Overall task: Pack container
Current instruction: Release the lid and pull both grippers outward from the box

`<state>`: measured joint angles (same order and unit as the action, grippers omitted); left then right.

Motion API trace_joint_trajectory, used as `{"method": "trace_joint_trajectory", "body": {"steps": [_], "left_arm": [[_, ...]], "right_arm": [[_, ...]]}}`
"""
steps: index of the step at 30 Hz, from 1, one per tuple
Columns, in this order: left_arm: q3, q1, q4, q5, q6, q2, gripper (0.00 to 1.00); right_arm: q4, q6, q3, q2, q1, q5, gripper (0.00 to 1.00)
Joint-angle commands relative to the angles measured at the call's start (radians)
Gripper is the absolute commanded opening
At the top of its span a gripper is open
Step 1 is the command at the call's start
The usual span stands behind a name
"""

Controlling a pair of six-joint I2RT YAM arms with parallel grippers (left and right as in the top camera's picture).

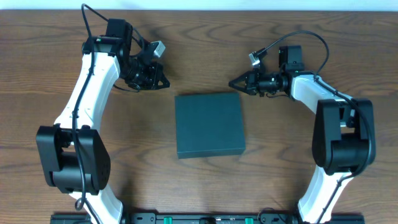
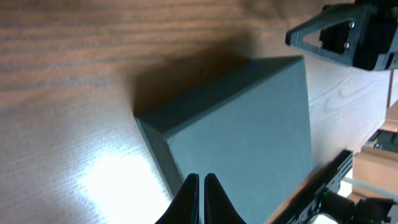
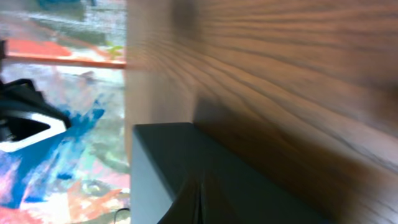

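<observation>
Overhead view first: the container sits pretty much in the middle of the tabletop. It's square-on to the edges with its lid down flat. It's a dark teal-green box, matte, no shine at all, with crisp straight edges and sharp corners. The tabletop is brown wood with long streaky grain running left to right.

The left claw hangs just past the box's far left corner, tip pointing toward the tabletop's right edge. From up here it looks apart from the box, not touching it. The left wrist view settles the grip: the two black fingers are pressed together with only a hairline slit between them, and nothing is pinched in there. They taper to thin pointed tips. That view also shows the box's corner and one side wall right in front of the tips, with a bright glare patch on the wood next to it.

The right claw mirrors it, sitting just beyond the far right corner of the box with its tip aimed toward the left edge, also clear of the lid. Its wrist view is blurry, but the fingers read as one dark wedge with a thin seam down the middle, so they're closed up and empty. The teal box's flat top and an edge sit underneath, and wood grain fills the right side of that shot.
</observation>
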<state>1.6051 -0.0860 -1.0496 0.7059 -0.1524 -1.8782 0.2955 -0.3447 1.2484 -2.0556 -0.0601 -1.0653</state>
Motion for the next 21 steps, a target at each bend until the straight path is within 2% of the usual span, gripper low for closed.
{"method": "trace_joint_trajectory", "body": {"steps": [1,12,21], "left_arm": [[0.016,0.003,-0.027,-0.012,-0.027,0.059,0.06],[0.016,0.003,-0.122,-0.062,-0.027,0.331,0.06],[0.016,0.003,-0.222,-0.063,-0.027,0.594,0.06]], "right_arm": [[0.055,0.068,0.012,0.092,0.009,0.114,0.02],[0.340,0.191,0.012,0.466,0.009,0.375,0.02],[0.538,0.212,0.012,0.781,0.008,0.389,0.02]]}}
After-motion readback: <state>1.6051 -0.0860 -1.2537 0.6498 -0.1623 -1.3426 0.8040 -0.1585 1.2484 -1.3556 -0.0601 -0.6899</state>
